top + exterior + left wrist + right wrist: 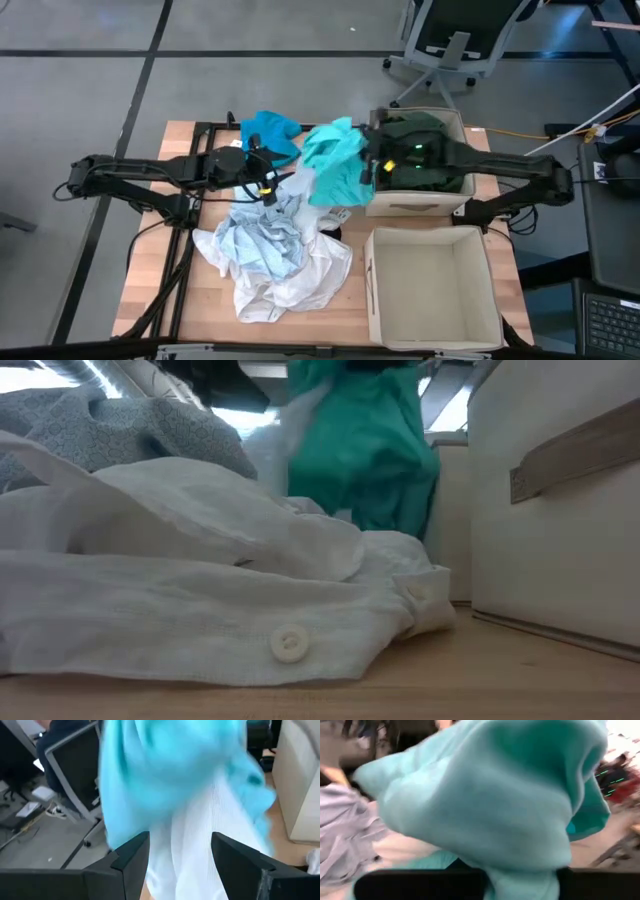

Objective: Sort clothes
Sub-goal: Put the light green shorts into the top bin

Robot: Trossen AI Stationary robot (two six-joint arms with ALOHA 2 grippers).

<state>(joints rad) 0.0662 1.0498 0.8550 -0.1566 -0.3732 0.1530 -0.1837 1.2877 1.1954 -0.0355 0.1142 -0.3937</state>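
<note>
My right gripper (368, 166) reaches in from the right, beside the far beige box (452, 205), and holds a teal garment (335, 160) up off the table. The garment hangs in the low view (360, 450) and fills the right wrist view (485, 800). My left gripper (263, 186) is open over the pile. In its wrist view the gripper (180, 857) has white ribbed cloth (190, 845) between its fingers and the teal garment (165, 765) beyond. A bright blue garment (270, 130) lies at the far side. Pale blue and white shirts (270, 250) lie heaped mid-table. My right gripper holds the teal garment by an upper bunch of its cloth (520, 880). The cloth itself covers the fingers, so the kind of hold does not show. The garment hangs below the gripper, and its lower end (385, 520) is just above the white shirt. Whether my left gripper touches the white cloth, I cannot tell.
The far beige box holds dark green clothes (420, 150). A second beige box (380, 300) stands open at the near right, with its wall close in the low view (560, 540). A white shirt with a button (290, 643) lies along the near edge.
</note>
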